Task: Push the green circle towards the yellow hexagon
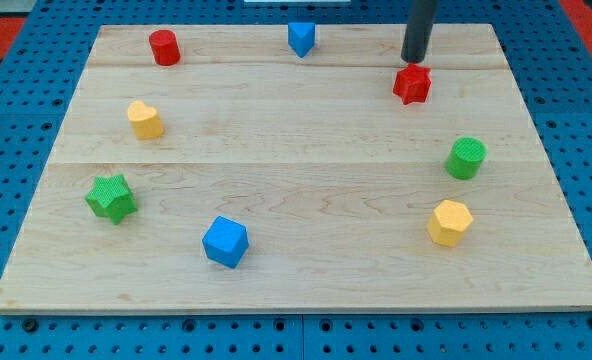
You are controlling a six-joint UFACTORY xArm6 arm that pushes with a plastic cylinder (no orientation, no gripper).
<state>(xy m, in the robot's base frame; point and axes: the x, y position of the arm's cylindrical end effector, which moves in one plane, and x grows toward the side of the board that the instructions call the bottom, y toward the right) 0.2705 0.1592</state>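
The green circle (466,158) stands near the board's right edge. The yellow hexagon (449,222) lies just below it, slightly to the left, with a small gap between them. My tip (414,60) is at the view's top right, right above the red star (412,84) and almost touching it. The tip is well above the green circle and a little to its left.
A wooden board (296,290) on a blue pegboard. Other blocks: a red cylinder (164,47) at top left, a blue block (301,38) at top centre, a yellow heart (145,119) at left, a green star (111,197) at lower left, a blue cube (224,241) at bottom centre.
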